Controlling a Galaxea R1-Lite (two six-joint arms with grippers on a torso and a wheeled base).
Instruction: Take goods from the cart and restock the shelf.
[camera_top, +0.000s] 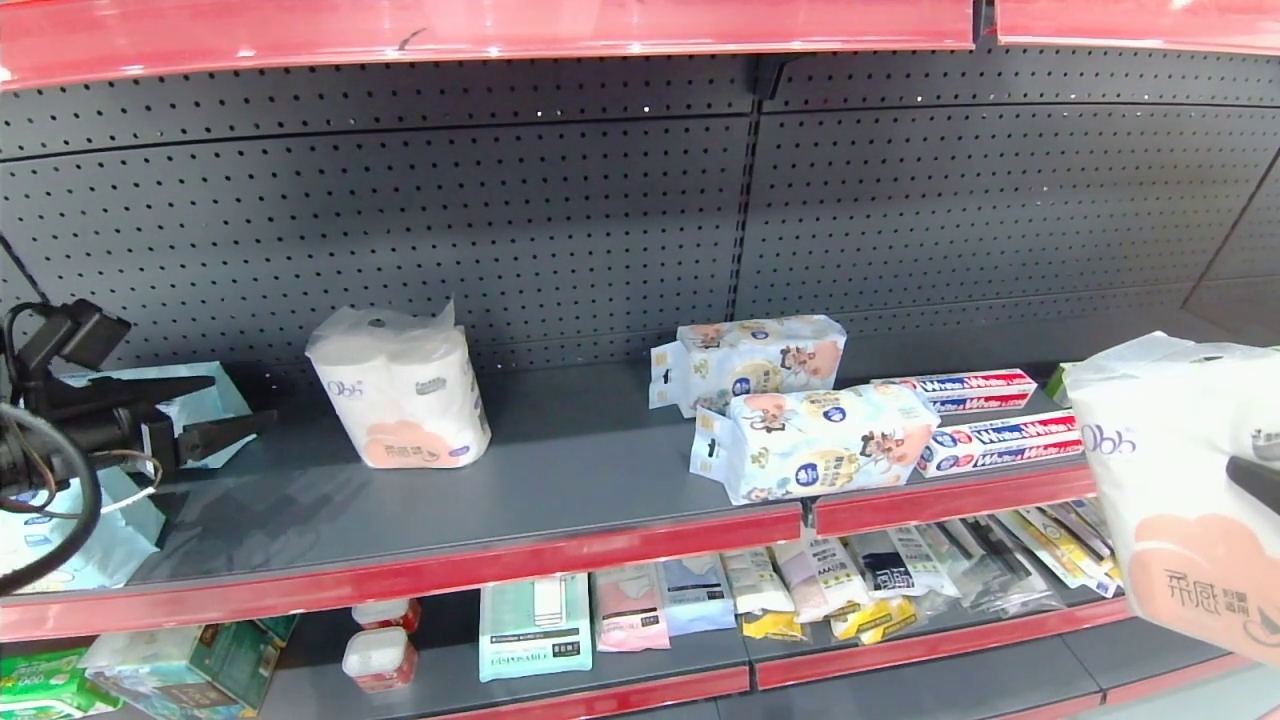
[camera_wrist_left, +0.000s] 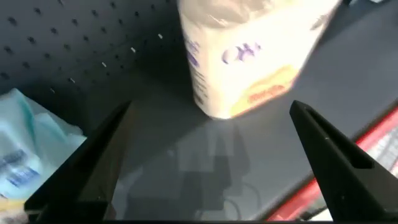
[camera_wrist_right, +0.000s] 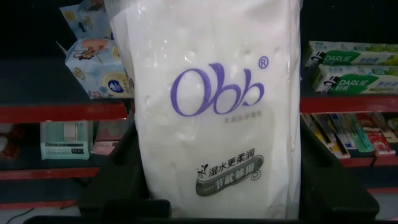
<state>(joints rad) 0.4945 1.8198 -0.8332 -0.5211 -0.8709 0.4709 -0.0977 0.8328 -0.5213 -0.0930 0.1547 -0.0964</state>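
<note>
We hold the white plastic-wrapped pack of paper rolls with purple lettering (camera_top: 1170, 470) in the right gripper (camera_wrist_right: 219, 134). It is out in front of the grey shelf deck with the red front rail (camera_top: 560, 470), near the deck's right end and, as far as we can judge, not yet over it. The pack hangs upright between the 2 black jaws, which flank its lower sides. We judge this grip suits a soft, bulky bundle, since it leaves the base free to be set down. The claw is spread to the pack's full width and clenched on it, touching nothing else.

A matching white pack of rolls (camera_top: 400, 395) stands upright on the deck toward the left, near the perforated back panel. The bare stretch just beside it looks to us like the natural slot for the held 1. Right of that gap lie 2 pale cartoon-printed tissue packs (camera_top: 815, 440), 1 behind the other. Beyond them, 2 long red-and-blue toothpaste boxes (camera_top: 1005, 443) lie along the rail.

The left gripper (camera_top: 243, 402) hovers low over the deck's left part. Its jaws are released, wide apart and empty, aimed at the standing pack and apart from it. Light-blue soft packs (camera_top: 195, 395) lie just behind it.
</note>
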